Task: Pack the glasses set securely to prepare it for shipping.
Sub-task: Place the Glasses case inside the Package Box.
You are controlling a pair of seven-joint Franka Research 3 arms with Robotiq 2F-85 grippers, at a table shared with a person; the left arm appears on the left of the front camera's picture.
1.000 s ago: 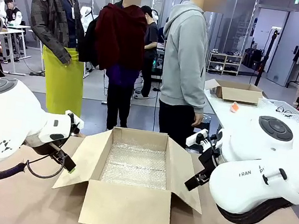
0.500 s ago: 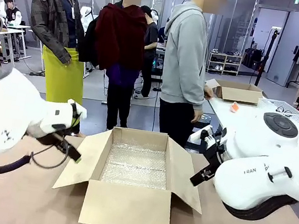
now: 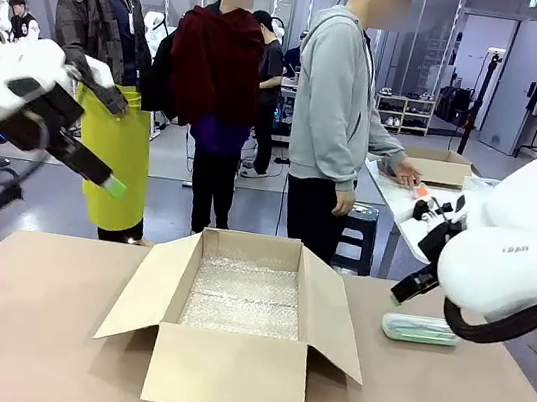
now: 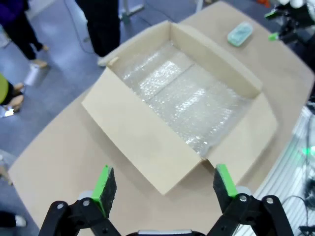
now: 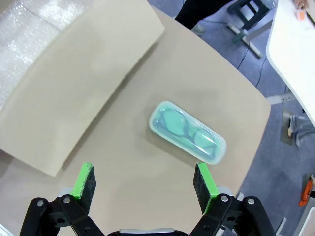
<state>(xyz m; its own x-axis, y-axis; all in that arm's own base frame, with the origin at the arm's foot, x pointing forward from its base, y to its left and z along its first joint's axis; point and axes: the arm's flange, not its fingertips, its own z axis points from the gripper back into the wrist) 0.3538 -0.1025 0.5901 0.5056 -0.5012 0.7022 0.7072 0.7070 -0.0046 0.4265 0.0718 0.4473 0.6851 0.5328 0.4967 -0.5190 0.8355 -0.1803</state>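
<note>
Front: mint case (image 3: 419, 330) lay on the table (image 3: 27, 327), right of the open box (image 3: 228, 372) | Left wrist: left gripper (image 4: 162, 179) spread, empty, high over box | Right wrist: right gripper (image 5: 145, 179) spread above case, not touching it — slick rounded shell might squirt from an off-centre pinch

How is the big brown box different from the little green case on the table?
The box is brown cardboard; the case is pale mint green and see-through. The box is much bigger than the case. The box stands open with its flaps spread and bubble wrap inside; the case is closed, with glasses showing through it. Both sit on the tan table, the case to the box's right.
</note>
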